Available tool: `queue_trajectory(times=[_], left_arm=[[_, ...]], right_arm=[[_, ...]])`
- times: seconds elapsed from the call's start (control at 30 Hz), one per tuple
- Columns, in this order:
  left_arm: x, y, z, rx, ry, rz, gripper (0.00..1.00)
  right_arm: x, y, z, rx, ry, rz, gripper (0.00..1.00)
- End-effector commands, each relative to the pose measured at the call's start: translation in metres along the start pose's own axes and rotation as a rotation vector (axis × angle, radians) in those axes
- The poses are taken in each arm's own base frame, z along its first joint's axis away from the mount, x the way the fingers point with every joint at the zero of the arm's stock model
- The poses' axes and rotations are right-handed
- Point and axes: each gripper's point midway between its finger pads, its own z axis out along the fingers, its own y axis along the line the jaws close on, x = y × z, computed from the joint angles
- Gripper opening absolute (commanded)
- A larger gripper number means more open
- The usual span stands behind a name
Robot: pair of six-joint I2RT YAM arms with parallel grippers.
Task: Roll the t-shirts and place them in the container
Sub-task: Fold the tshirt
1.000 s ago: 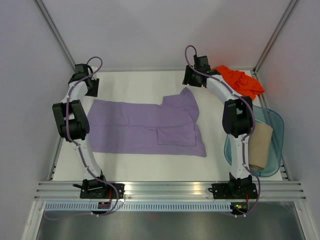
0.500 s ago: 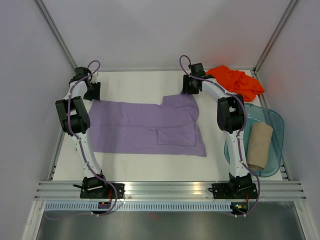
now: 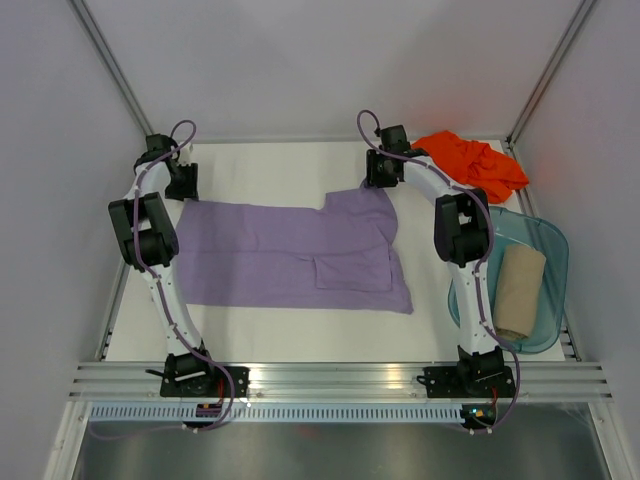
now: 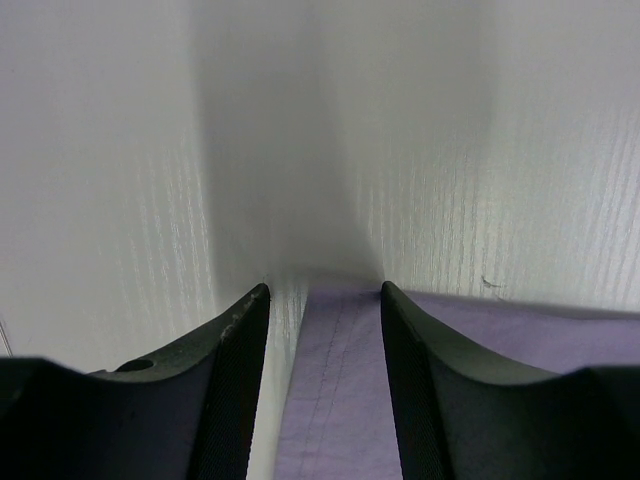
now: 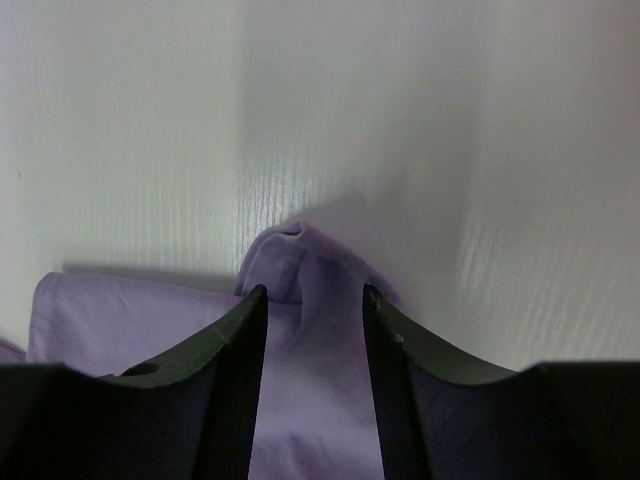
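The lavender t-shirt [image 3: 290,255] lies spread flat on the white table, hem to the left, sleeve folded at the right. My left gripper [image 3: 183,192] is down at its far left corner, jaws open with the hem corner [image 4: 335,380] between them. My right gripper [image 3: 378,180] is down at the shirt's far right corner, jaws open around a bunched fold of purple cloth [image 5: 310,300]. The orange t-shirt [image 3: 475,160] lies crumpled at the back right. The beige t-shirt [image 3: 520,290] sits rolled in the teal tub.
The translucent teal tub [image 3: 548,250] stands at the right edge beside the right arm. Grey walls and metal frame posts enclose the table. An aluminium rail [image 3: 340,378] runs along the near edge by the arm bases.
Both arms have lowered onto the shirt's far corners. The shirt has barely moved.
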Motion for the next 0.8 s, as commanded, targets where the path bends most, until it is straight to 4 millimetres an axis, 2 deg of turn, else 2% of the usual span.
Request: queue_trajectory(times=[0.0, 0.07, 0.13, 0.23, 0.27, 0.33, 0.4, 0.57, 0.63, 0.67, 0.73, 0.77], left_arm=[[0.01, 0.002, 0.006, 0.019, 0.032, -0.019, 0.54], [0.01, 0.004, 0.007, 0.016, 0.032, -0.006, 0.53], [0.014, 0.003, 0.009, 0.018, 0.043, -0.003, 0.52], [0.015, -0.001, 0.009, 0.04, 0.04, -0.004, 0.51], [0.016, -0.002, 0.009, 0.047, 0.041, -0.004, 0.5], [0.016, -0.003, 0.009, 0.05, 0.041, -0.003, 0.49], [0.016, -0.004, 0.009, 0.054, 0.043, -0.004, 0.45], [0.012, -0.006, 0.008, 0.072, 0.028, 0.0, 0.34], [0.011, -0.01, 0.009, 0.089, 0.025, 0.003, 0.32], [0.012, -0.012, 0.008, 0.099, 0.024, 0.004, 0.25], [0.013, -0.015, 0.007, 0.117, 0.024, 0.003, 0.21], [0.013, -0.017, 0.006, 0.124, 0.022, 0.002, 0.17]], right_arm=[[-0.063, 0.016, -0.058, -0.008, -0.173, -0.054, 0.49], [-0.079, 0.017, -0.069, -0.004, -0.217, -0.077, 0.51], [-0.084, 0.012, -0.07, 0.021, -0.231, -0.098, 0.52], [-0.072, -0.001, -0.053, 0.048, -0.188, -0.109, 0.55], [-0.06, -0.005, -0.038, 0.052, -0.151, -0.111, 0.58], [-0.048, -0.005, -0.029, 0.024, -0.093, -0.122, 0.6], [-0.025, -0.007, -0.012, 0.007, -0.024, -0.126, 0.61], [-0.009, -0.004, 0.01, -0.043, -0.009, -0.137, 0.61], [-0.006, -0.004, 0.014, -0.048, 0.0, -0.139, 0.57], [-0.004, -0.004, 0.015, -0.052, 0.007, -0.143, 0.5], [0.001, -0.005, 0.016, -0.056, 0.018, -0.143, 0.42], [-0.002, -0.004, 0.014, -0.059, 0.007, -0.145, 0.33]])
